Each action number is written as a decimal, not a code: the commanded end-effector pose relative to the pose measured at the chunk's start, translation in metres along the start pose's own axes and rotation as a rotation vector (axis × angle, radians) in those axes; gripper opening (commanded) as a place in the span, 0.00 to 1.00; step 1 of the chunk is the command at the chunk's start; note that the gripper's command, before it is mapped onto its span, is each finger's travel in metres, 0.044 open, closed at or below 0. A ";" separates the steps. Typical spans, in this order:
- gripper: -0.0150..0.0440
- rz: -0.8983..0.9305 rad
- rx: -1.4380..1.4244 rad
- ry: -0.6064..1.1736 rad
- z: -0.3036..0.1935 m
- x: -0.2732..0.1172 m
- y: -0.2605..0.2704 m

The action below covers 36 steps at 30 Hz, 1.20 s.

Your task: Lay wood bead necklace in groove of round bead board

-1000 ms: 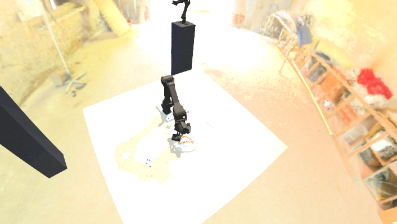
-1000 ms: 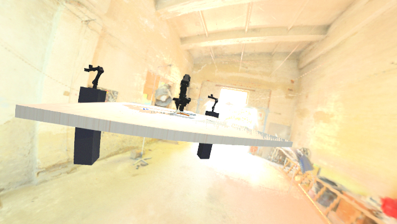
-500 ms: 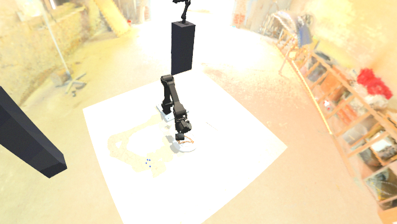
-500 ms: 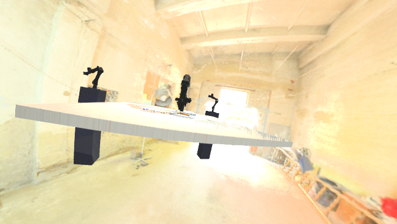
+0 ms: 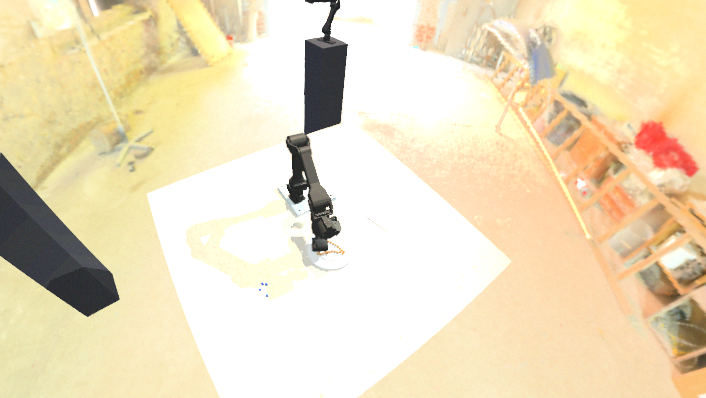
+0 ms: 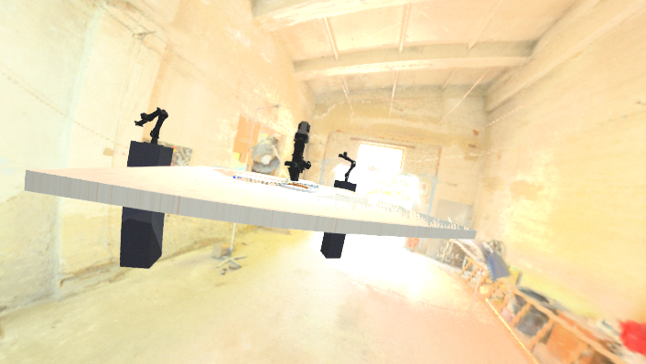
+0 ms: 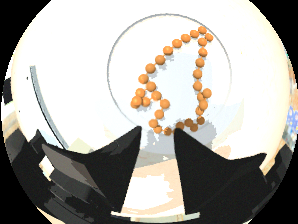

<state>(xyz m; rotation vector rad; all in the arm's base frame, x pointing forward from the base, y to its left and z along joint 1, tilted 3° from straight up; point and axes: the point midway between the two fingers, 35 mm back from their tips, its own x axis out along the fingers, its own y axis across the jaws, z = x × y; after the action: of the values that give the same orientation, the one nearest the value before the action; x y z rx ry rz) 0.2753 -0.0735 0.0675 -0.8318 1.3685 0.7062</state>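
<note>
The wood bead necklace (image 5: 343, 252) (image 6: 298, 185) (image 7: 168, 50) is a string of orange beads. It lies in a bent, uneven loop on the pale round bead board (image 5: 342, 263), with a small clump of beads on the left in the wrist view. A thin dark circle, which may be the groove's edge, surrounds most of it there. My gripper (image 6: 294, 179) (image 7: 158, 130) is low over the board, its fingers partly closed with a gap between them. A few beads lie right at and just beyond the fingertips; none looks pinched. The bright light hides most board detail.
Small blue dots (image 5: 263, 284) (image 6: 237, 176) (image 7: 293, 117) are on the white table (image 5: 400, 300) (image 6: 229, 215) off to one side of the board. Two dark pedestals (image 6: 151, 155) (image 6: 345, 186) with other arms stand beyond the table. The arm's shadow falls across the table.
</note>
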 end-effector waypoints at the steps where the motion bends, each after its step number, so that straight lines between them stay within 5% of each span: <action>1: 0.46 0.010 -0.005 0.002 -0.001 0.008 0.003; 13: 0.46 0.015 -0.008 0.003 -0.001 0.020 0.004; 18: 0.25 0.010 -0.002 0.004 -0.001 0.018 0.003; 36: 0.25 0.010 -0.002 0.004 -0.001 0.018 0.003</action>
<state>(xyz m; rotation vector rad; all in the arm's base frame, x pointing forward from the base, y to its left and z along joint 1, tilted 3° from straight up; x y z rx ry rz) 0.2739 -0.0734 0.0489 -0.8283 1.3766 0.7149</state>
